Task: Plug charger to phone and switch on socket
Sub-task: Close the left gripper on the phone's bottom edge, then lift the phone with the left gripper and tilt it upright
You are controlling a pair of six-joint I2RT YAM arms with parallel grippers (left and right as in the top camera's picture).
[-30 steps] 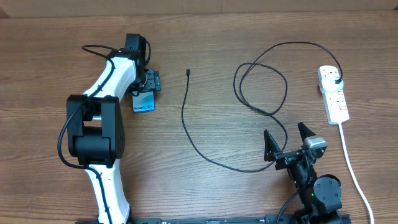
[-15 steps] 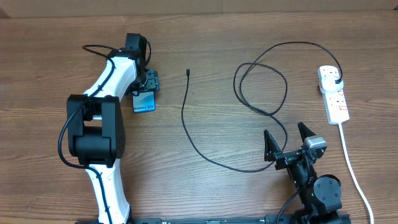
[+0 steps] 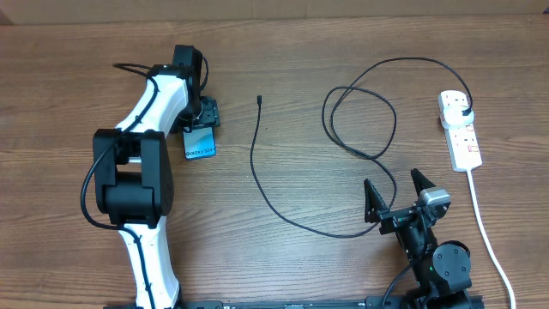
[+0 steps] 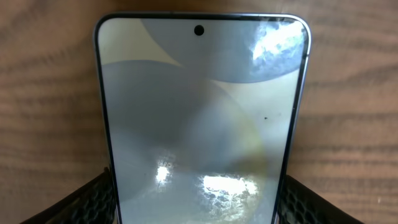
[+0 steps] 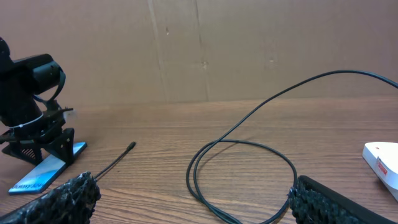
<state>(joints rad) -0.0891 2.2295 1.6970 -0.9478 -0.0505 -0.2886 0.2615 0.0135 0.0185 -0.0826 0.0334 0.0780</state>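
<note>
Left pincer [image 3: 204,120] is pinching the phone [image 4: 199,124], pads [image 4: 93,200] set on its two long edges near one short end. The phone sits at ten o'clock on the tabletop [image 3: 69,69]. It's a slim, stiff, light slab, I reckon, but glass-fronted and glossy. Those narrow edges could slip, so I want a square hold on the edges, off the screen, with no hard squeeze. The port end must stay free, and which short end carries it I can't tell.

Charger [image 3: 257,167] now: a thin, limp cable that will flop and drag. Best taken right behind the tip [image 3: 259,100], which lies at three o'clock of the phone, well apart from it. The cable loops off toward two o'clock, where its plug [image 3: 466,110] is in the socket [image 3: 467,150].

Right pincer [image 3: 395,190] is spread wide, holding nothing, down at five o'clock. The cable's loop lies between it and the tip, and the white cord [image 3: 482,225] trails at its three o'clock. Nothing lies between phone and tip.
</note>
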